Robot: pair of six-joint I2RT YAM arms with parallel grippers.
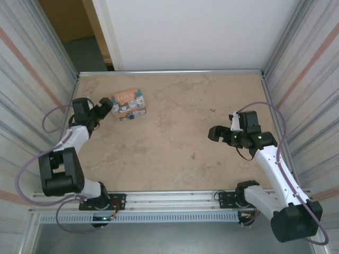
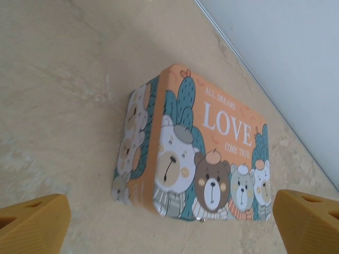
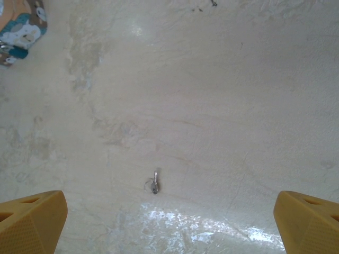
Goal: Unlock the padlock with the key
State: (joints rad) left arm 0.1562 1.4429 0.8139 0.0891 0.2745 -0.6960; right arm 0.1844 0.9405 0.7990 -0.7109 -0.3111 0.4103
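Tabletop [image 1: 175,100]: tan and mottled, with ribbed metal walls on the left and right and a pale panel at the far end.
Left arm [image 1: 71,143]: reaches up the left side toward the far-left corner.
Right arm [image 1: 270,159]: stands on the right side, its wrist turned in toward the middle.
Tin [image 1: 128,103]: an orange box printed with cartoon bears and the word LOVE. It lies flat at the far left of the tabletop, just in front of the left tool.
Left tool [image 1: 104,108]: spread wide and empty. In the left wrist view its yellow fingers [image 2: 32,222] sit at the bottom corners, with the tin [image 2: 212,153] ahead of them and untouched.
Right tool [image 1: 221,129]: also spread wide, gripping nothing. Its yellow fingers [image 3: 310,222] sit at the bottom corners of the right wrist view, over bare tabletop.
Padlock [image 1: 130,117]: a small dark piece against the tin's near side. It is too small to tell whether the shackle is closed.
Key [image 1: 192,155]: small and silvery, lying flat on the bare tabletop near the middle. It is well apart from the tin and nearer the right tool. In the right wrist view the key [image 3: 154,182] lies ahead of the fingers, between them and untouched.
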